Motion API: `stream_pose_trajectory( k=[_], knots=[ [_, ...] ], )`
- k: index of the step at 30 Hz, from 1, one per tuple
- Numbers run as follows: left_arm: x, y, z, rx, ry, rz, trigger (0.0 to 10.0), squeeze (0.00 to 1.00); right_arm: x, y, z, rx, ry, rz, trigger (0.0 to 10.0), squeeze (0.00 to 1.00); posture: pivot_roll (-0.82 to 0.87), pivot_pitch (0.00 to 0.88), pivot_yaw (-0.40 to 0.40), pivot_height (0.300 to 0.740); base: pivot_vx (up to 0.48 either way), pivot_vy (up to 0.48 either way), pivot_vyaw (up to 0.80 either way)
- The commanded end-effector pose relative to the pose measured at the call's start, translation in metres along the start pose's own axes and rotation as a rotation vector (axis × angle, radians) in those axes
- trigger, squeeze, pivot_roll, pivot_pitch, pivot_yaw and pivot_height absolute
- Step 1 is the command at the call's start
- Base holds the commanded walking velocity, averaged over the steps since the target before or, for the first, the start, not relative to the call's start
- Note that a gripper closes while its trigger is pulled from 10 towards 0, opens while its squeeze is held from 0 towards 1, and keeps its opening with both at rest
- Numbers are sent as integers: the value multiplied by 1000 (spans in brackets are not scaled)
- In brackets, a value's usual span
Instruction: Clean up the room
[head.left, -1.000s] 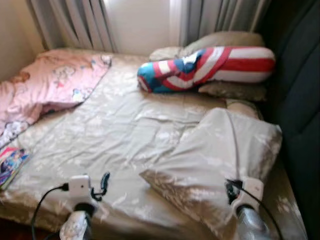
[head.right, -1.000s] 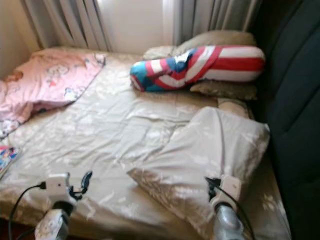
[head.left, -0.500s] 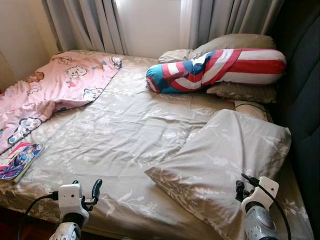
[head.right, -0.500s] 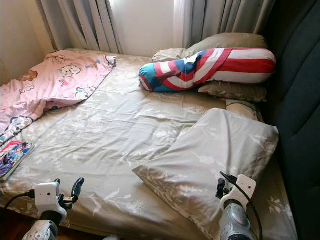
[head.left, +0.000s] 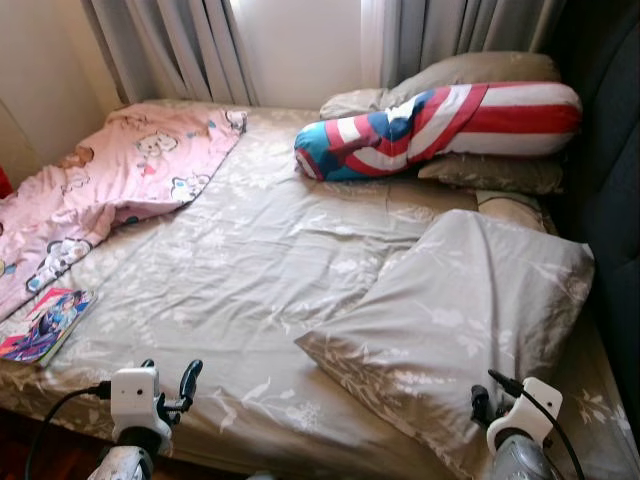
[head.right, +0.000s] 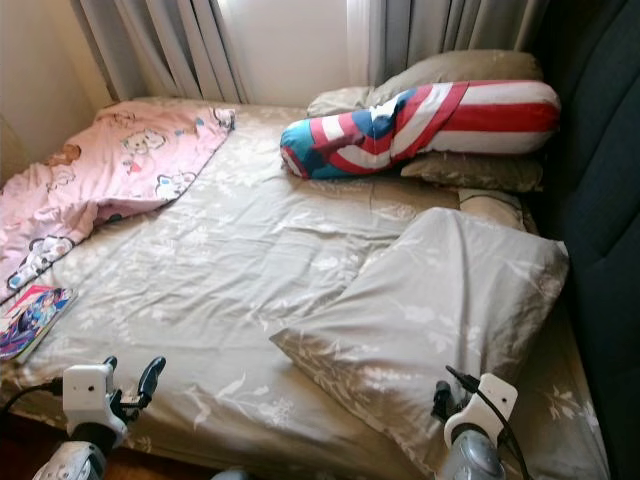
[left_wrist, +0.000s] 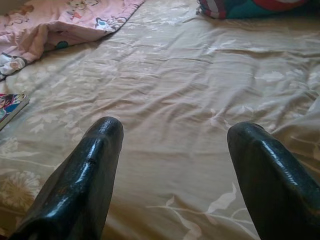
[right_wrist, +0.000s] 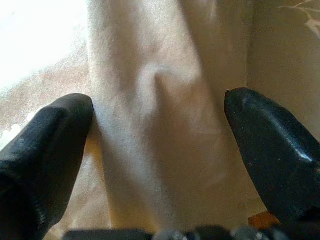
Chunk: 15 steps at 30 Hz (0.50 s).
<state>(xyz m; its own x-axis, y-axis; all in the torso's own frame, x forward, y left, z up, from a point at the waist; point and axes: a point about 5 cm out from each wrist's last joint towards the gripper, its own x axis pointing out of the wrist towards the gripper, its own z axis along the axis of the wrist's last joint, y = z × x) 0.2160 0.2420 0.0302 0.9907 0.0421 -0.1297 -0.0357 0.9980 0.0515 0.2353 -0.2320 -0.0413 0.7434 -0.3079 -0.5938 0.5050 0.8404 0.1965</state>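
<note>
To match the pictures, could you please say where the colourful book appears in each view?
Left eye view: colourful book at the bed's left edge.
Right eye view: same edge.
Left wrist view: near the pink blanket.
Right wrist view: faces the pillow.
Shared landmark: pink blanket.

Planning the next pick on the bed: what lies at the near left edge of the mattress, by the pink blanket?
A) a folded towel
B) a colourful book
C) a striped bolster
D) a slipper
B: a colourful book lies flat at the mattress's near left edge, just below the pink blanket; the red, white and blue bolster lies far off by the headboard.
</note>
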Motion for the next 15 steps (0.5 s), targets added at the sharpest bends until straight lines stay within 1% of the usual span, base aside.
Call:
stream_pose_trajectory(
  k=[1, 2, 3, 6, 11, 14, 15],
  knots=[
    [-2, 2, 3, 17, 6, -10, 10000, 0, -2, 0, -8, 25, 38, 7, 10000, 24, 130, 43, 39, 667, 0, 0, 0],
    [-3, 3, 6, 23, 8, -17, 10000, 0, -2, 2, -11, 32, 60, 14, 10000, 0, 134, 45, 45, 667, 0, 0, 0],
    [-3, 3, 6, 23, 8, -17, 10000, 0, -2, 2, -11, 32, 60, 14, 10000, 0, 134, 45, 45, 667, 0, 0, 0],
    [-5, 4, 8, 36, 14, -30, 10000, 0, -3, 4, -17, 27, 105, 26, 10000, 0, 136, 49, 57, 667, 0, 0, 0],
    [-7, 5, 11, 43, 17, -39, 10000, 0, -4, 4, -19, 20, 113, 9, 10000, 0, 134, 53, 68, 667, 0, 0, 0],
    [-8, 4, 13, 43, 21, -43, 10000, 0, -5, 3, -25, 49, 153, 15, 10000, 0, 137, 66, 74, 667, 0, 0, 0],
    [-9, 4, 13, 44, 25, -45, 10000, 0, -7, 1, -30, 33, 179, 14, 10000, 0, 145, 88, 77, 667, 0, 0, 0]
  ],
)
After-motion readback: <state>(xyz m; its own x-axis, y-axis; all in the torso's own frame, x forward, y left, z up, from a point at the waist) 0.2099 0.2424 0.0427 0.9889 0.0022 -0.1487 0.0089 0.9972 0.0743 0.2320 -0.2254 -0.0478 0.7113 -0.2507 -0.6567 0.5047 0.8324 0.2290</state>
